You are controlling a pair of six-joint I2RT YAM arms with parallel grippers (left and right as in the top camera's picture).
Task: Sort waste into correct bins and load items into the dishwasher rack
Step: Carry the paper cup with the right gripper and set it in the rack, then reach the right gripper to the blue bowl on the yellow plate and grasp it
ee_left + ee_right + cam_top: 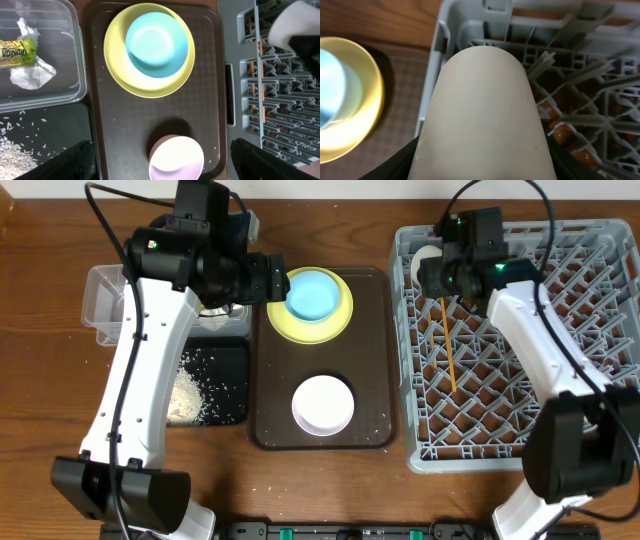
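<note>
My right gripper (432,275) is shut on the small white cup (485,115), which it holds over the far left corner of the grey dishwasher rack (530,380). The chopsticks (448,345) lie in the rack. My left gripper (160,167) is open and empty, high above the brown tray (125,120). On that tray stand the yellow plate (120,75) with the light blue bowl (156,45) on it, and the white-pinkish bowl (176,159). The clear tub (75,60) holds the green-and-yellow wrapper (17,52) and the white tissue (32,75). Rice scraps (15,150) lie in the black tray (60,135).
In the overhead view the brown tray (370,360) lies between the black tray (225,380) and the rack. The clear tub (105,300) stands at the far left, partly under my left arm. A few rice grains lie on the brown tray.
</note>
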